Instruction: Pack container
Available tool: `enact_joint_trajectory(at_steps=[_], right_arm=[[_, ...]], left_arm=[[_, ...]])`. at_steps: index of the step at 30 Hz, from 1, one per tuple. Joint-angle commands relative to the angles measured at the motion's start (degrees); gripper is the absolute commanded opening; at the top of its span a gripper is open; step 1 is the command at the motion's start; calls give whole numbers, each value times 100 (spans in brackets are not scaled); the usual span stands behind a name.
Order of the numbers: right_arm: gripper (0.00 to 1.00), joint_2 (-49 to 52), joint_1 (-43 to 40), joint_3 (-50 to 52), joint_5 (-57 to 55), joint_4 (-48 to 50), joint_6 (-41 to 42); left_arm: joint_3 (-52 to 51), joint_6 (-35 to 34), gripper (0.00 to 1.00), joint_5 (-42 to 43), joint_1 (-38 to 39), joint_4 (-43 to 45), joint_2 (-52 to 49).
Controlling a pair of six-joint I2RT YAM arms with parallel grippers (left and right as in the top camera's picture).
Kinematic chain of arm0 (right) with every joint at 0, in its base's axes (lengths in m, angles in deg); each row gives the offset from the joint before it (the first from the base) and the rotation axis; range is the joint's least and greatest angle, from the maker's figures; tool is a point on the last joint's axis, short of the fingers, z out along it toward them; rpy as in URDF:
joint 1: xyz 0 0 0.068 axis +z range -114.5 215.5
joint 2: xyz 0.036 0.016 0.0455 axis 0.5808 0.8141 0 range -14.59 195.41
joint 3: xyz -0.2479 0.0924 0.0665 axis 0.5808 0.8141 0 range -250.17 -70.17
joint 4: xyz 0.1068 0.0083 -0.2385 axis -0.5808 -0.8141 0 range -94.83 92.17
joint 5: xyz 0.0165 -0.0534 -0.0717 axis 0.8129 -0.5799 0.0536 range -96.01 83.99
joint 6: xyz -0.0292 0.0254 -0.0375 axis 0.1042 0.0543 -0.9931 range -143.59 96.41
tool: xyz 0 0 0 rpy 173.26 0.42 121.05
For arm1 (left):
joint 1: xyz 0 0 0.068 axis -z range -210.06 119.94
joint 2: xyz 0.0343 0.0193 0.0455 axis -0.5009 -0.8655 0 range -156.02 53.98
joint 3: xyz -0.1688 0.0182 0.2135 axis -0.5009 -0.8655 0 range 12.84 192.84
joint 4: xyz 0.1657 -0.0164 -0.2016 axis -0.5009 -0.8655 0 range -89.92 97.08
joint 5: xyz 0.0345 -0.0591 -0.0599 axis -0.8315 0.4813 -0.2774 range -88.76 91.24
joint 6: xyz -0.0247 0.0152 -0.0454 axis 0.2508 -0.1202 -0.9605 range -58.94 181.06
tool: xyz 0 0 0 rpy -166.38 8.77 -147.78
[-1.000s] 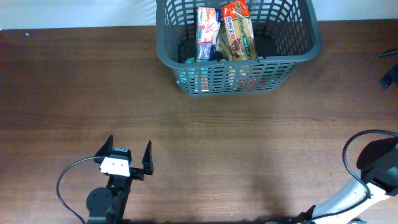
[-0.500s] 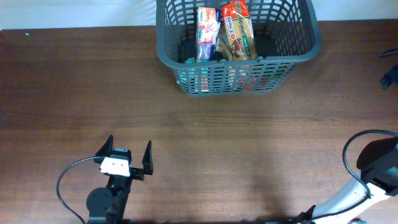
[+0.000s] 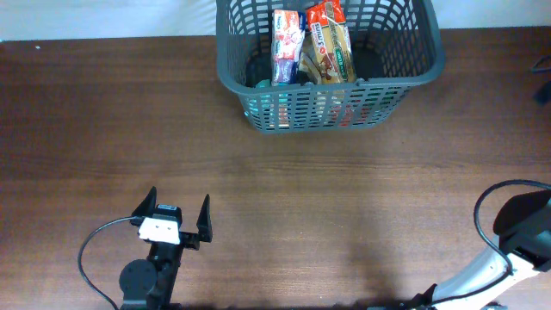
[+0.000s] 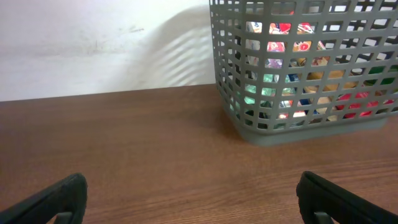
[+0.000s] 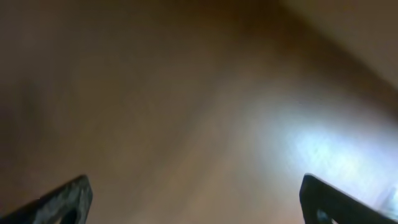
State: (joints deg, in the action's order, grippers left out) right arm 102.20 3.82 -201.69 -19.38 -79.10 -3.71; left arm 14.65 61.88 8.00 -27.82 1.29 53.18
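The container, a dark grey slotted basket, stands at the far middle of the table and holds several packets, among them a red and white packet and a tan snack packet. The basket also shows in the left wrist view, ahead and to the right. My left gripper is open and empty near the front edge, pointing at the basket from far off. My right gripper is open and empty; its view is a blurred brown surface. Of the right arm, only a part shows overhead.
A white wall runs behind the table's far edge. A black cable loops beside the left arm's base. A dark thing sits at the right edge of the overhead view.
The dark thing at the right edge of the overhead view has moved further out of frame. The left arm and the basket are unmoved; the right arm is moving.
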Motion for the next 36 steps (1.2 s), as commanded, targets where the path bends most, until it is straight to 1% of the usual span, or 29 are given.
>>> enact_joint_trajectory(at_steps=[1, 4, 8, 12, 16, 22, 23, 28, 36], right_arm=[[99, -813, 393, 9, 52, 621, -74], [99, -1279, 817, 87, 50, 1351, -452], [99, -1939, 1534, 391, 15, 2050, -1093], [99, -2712, 2205, 992, -385, 2490, -1108], [99, -3432, 2555, 1812, -376, 3244, -1108], [99, -4623, 2787, 3574, -260, 4972, -1106], [99, -4885, 2798, 3991, -195, 5353, -1108], [99, -6096, 2798, 5908, 365, 6627, -1108], [99, -7809, 2798, 8544, 890, 7709, -1040]], left_arm=[[-52, 68, 99, -61, 24, 20, 46], [-52, 68, 99, -61, 24, 20, 46], [-52, 68, 99, -61, 24, 20, 46], [-52, 68, 99, -61, 24, 20, 46], [-52, 68, 99, -59, 24, 20, 46], [-52, 68, 99, -59, 24, 20, 46], [-52, 68, 99, -61, 24, 20, 46], [-52, 68, 99, -61, 24, 20, 46], [-52, 68, 99, -59, 24, 20, 46]])
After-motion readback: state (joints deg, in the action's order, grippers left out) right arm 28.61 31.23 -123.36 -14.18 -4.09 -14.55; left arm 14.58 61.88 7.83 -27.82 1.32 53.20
